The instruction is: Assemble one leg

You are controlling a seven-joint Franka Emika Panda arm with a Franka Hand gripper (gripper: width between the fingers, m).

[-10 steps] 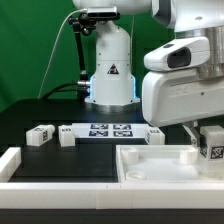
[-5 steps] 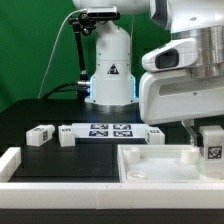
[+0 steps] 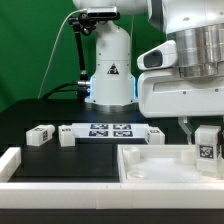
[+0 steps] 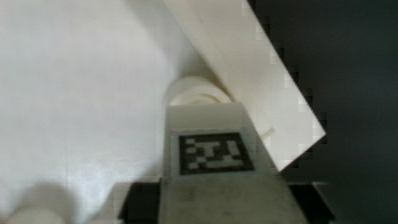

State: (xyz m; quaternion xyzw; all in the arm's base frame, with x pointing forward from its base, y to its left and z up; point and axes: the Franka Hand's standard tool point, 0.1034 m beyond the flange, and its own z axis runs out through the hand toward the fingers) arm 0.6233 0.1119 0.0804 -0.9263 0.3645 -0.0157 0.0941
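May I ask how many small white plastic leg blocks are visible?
4: two white plastic legs beside the white marker board's end on the exterior view's left, one at its other end, one leg in the gripper. The arm may hide others.

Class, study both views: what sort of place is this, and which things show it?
Probably a robotics lab bench: a green backdrop, a fixed marker board on a black table, and a robot arm whose gripper holds a tagged white leg.
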